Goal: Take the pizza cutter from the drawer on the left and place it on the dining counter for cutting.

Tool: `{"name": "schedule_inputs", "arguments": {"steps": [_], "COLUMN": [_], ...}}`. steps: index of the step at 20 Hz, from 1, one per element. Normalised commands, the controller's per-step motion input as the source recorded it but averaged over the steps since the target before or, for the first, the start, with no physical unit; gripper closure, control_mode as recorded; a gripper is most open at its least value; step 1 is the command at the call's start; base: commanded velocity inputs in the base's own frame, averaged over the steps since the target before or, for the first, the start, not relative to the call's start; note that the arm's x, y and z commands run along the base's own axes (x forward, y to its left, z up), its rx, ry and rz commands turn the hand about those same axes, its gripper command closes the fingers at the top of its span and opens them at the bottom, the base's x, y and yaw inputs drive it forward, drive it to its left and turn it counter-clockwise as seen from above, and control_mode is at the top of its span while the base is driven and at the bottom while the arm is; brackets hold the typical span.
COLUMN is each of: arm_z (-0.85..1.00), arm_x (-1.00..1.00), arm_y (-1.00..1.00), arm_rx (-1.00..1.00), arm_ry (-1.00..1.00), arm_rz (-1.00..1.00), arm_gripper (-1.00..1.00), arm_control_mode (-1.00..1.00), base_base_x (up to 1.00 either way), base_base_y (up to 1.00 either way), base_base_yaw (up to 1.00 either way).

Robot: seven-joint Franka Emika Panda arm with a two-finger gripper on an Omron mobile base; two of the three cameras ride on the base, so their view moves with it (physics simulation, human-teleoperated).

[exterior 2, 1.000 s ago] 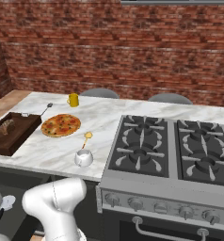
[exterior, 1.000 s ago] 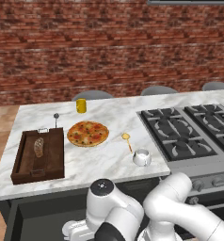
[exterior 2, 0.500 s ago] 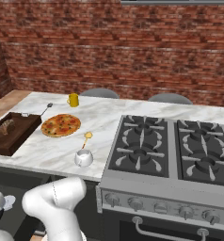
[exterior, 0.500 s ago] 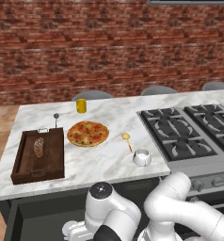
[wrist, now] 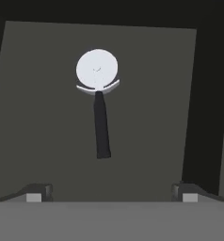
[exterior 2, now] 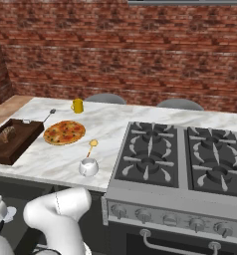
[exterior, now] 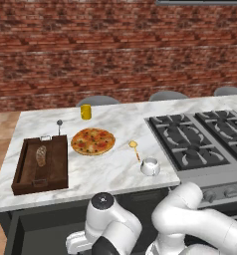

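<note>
pizza cutter [wrist: 99, 101], round pale wheel, slim black handle

The tabletop [exterior: 105, 169] is polished white marble with soft grey veins, and on it the tray [exterior: 41, 166] looks like dark brown wood with a dull finish, beside a glossy yellow mug [exterior: 85, 111] and a smooth white cup [exterior: 150, 167] (ceramic, by its sheen). The cooktop [exterior 2: 182, 159] has matt black grates over a brushed steel front, against a wall [exterior: 115, 50] of rough red brick. Down in the drawer [wrist: 147, 117], with its flat matt charcoal floor, the pizza cutter [wrist: 99, 101] shows a pale, smooth metal wheel and a matt black handle.
</note>
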Motion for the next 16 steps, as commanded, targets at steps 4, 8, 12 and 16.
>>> {"name": "schedule_inputs", "arguments": {"steps": [4, 8, 12, 16], "arm_z": [-0.12, -0.21, -0.25, -0.25], "arm_x": [0.25, 0.19, 0.14, 0.11], "arm_y": [0.20, 0.21, 0.14, 0.04], "arm_rx": [0.00, 0.00, 0.00, 0.00], "arm_ry": [0.00, 0.00, 0.00, 0.00], "arm_rz": [0.00, 0.00, 0.00, 0.00], "arm_gripper": [-1.00, -1.00, -1.00, -1.00], "arm_control_mode": [-1.00, -1.00, -1.00, -1.00], "base_base_x": [0.00, 0.00, 0.00, 0.00], "base_base_y": [0.00, 0.00, 0.00, 0.00], "base_base_yaw": [0.00, 0.00, 0.00, 0.00]}}
